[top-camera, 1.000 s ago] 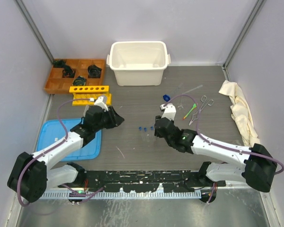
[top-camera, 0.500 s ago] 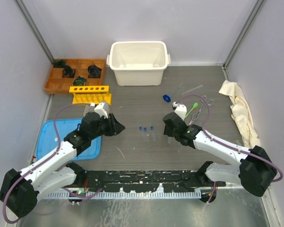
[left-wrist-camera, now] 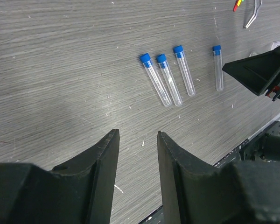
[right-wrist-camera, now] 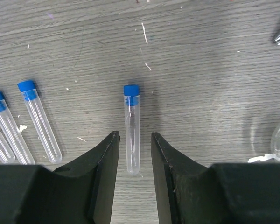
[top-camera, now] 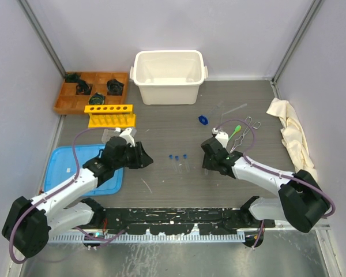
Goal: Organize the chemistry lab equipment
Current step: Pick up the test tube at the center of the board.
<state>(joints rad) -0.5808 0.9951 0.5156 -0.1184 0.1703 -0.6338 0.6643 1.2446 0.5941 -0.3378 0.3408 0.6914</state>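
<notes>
**Right arm squared up on the lone tube; left arm closing on the other three**

Right gripper (right-wrist-camera: 133, 135): jaws apart, nothing held. The lone tube (left-wrist-camera: 218, 70) lies flat on the table, blue cap pointing away. Its round end runs into the gap between the fingers, with bare table showing on both sides. It is straddled, not pinched.

Left gripper (left-wrist-camera: 137, 135): likewise spread and empty, hovering short of the three tubes (left-wrist-camera: 170, 77). These lie side by side, near the lone one.

Against one second ago: the right arm has drawn back toward its own side, off the cluster and onto the lone tube. The left arm has moved a little toward the near edge. Over the last half second both arms shift only slightly. We see no tube displaced.

Reading: this is a pre-grasp alignment. The rack holes look vacant from above, so we judge the sorting barely begun. The next step is likely the right jaws closing on the lone tube.
</notes>
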